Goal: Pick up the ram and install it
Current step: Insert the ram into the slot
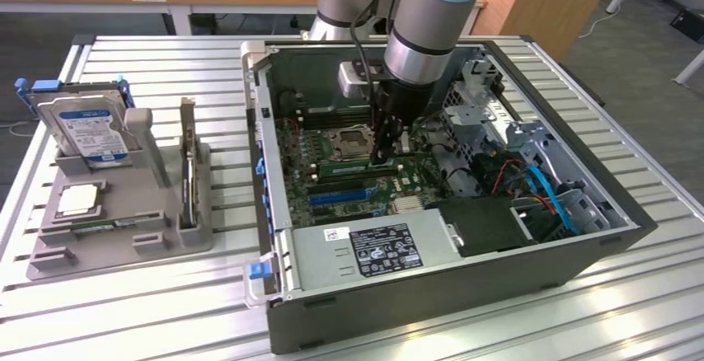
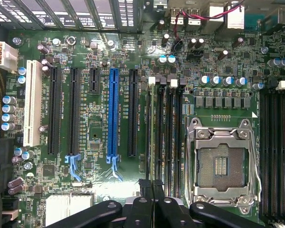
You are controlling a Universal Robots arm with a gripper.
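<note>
now, ram (image 1: 375,165) in tool (image 2: 151,184), over slots (image 2: 169,137)

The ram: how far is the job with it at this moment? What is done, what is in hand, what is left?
Done: the gripper is low inside the open computer case, over the memory slots beside the empty CPU socket. In hand: its fingertips are together above one slot; whether the ram sits between them is hidden. Left: no seated ram can be confirmed, so the install is not shown finished.
</note>
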